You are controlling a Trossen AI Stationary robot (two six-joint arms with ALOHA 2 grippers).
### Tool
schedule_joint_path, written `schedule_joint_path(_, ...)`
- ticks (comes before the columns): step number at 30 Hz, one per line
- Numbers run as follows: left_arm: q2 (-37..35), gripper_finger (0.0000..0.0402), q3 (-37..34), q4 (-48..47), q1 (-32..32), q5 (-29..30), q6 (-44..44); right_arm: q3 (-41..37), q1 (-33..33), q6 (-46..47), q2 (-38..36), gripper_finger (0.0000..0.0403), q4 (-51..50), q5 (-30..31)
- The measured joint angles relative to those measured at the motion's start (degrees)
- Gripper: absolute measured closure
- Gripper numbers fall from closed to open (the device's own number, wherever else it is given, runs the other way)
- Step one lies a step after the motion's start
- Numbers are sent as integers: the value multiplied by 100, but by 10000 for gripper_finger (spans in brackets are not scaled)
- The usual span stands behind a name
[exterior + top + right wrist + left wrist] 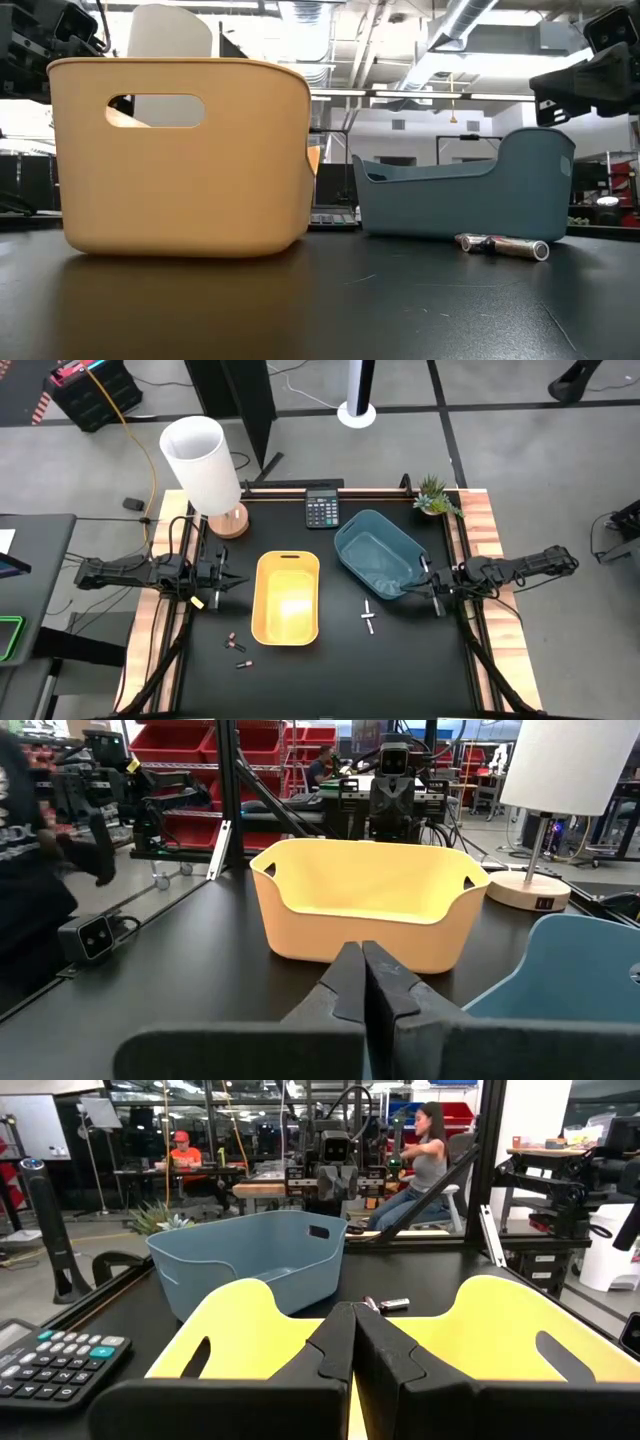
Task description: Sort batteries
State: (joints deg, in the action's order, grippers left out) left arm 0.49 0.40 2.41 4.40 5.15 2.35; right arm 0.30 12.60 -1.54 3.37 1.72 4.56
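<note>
Three white/silvery batteries [368,617] lie on the black table between the yellow bin [285,598] and the blue bin [378,552]; the low view shows them in front of the blue bin [500,245]. Three dark brownish batteries [236,651] lie near the yellow bin's near left corner. My left gripper [222,575] hovers left of the yellow bin, shut [352,1330], holding nothing. My right gripper [425,582] hovers at the blue bin's near right end, shut [362,970], also holding nothing.
A black calculator [321,510] lies at the far edge, with a white lamp [205,470] on a wooden base at the far left and a small plant [435,495] at the far right. A small yellowish object [197,601] lies near my left gripper. People sit beyond the table.
</note>
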Motion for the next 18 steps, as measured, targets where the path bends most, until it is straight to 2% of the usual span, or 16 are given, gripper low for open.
schedule_joint_path(5, -2, 401, 0, -2, 0, 0, 0, 44, -121, -3081, -2, 394, -45, 0)
schedule_joint_path(7, -2, 402, 0, -1, 0, 1, 0, 46, -152, -3458, -2, 394, 36, 8)
schedule_joint_path(12, -2, 401, 0, -2, 0, 0, 0, 50, -148, -3142, -2, 394, 128, 8)
schedule_joint_path(15, -2, 401, 0, 5, 0, 0, -1, 55, -76, -1858, 2, 394, 521, -4)
schedule_joint_path(18, -2, 402, 0, 5, 0, 0, -145, 57, -59, -858, 0, 394, 1805, -2)
